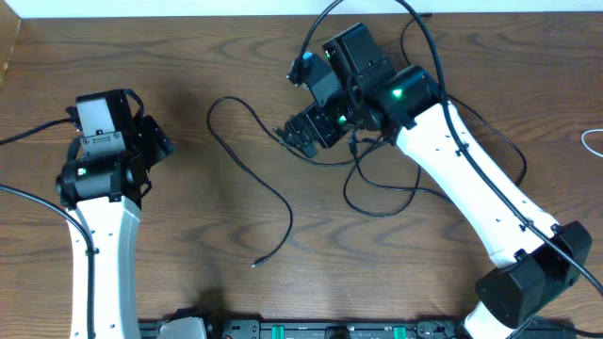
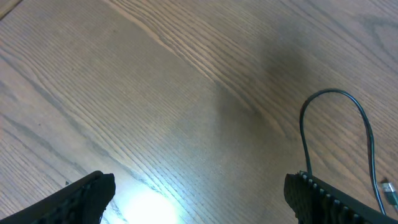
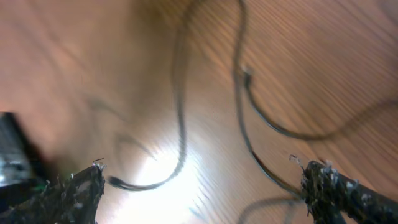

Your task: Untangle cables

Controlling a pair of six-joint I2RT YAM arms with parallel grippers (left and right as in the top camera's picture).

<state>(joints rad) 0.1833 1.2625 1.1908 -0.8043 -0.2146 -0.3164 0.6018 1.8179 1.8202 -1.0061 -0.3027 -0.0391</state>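
A long thin black cable snakes across the middle of the table, from a loop at the back to a small plug near the front. More black cables lie in overlapping loops under the right arm. A white cable peeks in at the far right edge. My right gripper hovers just left of those loops, open; its wrist view shows blurred black cables on the wood between and beyond the jaws, nothing gripped. My left gripper is open over bare wood, a black cable loop to its right.
Thick black robot cables run off the left arm and arch over the right arm. A dark equipment rail lines the table's front edge. The table's back edge meets a pale wall.
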